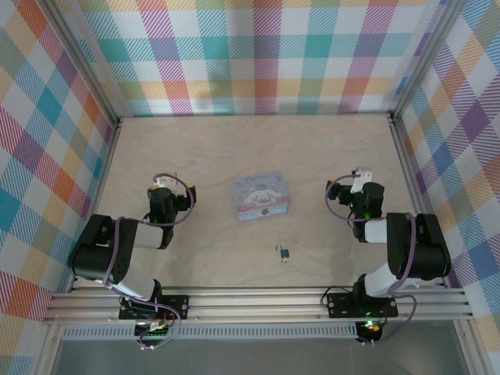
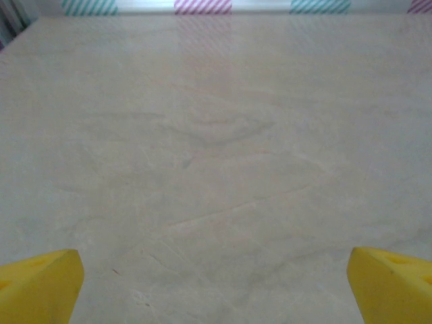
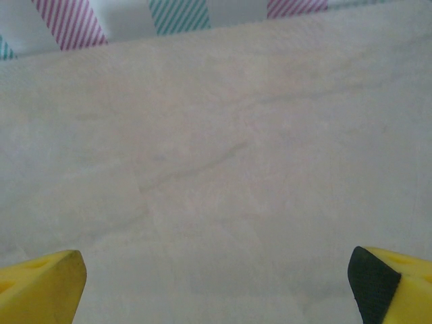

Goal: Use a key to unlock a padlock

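While the yellow left fingers (image 2: 40,287) and right fingers (image 3: 40,287) stand wide apart, a tiny blue-bodied padlock (image 1: 285,252) lies just nearer than a light-blue rectangular tin (image 1: 262,196).

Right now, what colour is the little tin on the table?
The tin is light blue with a white cartoon print, seen best from the top external view.
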`<action>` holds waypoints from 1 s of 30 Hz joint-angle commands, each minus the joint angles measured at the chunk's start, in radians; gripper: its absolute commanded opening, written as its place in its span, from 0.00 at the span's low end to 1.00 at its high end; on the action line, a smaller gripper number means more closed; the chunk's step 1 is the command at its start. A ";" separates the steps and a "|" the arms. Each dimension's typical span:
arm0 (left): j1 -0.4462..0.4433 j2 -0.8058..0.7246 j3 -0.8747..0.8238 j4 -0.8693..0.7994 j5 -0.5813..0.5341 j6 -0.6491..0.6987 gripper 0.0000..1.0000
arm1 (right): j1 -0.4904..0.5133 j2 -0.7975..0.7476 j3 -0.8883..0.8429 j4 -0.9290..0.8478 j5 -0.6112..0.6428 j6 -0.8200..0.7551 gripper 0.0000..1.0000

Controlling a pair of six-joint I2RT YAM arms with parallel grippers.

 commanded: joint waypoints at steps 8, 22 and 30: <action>0.078 0.019 0.083 -0.086 0.099 -0.037 1.00 | 0.021 0.001 0.038 -0.043 -0.014 -0.041 1.00; 0.076 0.019 0.082 -0.086 0.099 -0.036 1.00 | 0.028 0.004 0.049 -0.061 -0.028 -0.055 1.00; 0.077 0.017 0.081 -0.087 0.098 -0.036 1.00 | 0.028 0.005 0.049 -0.061 -0.028 -0.056 1.00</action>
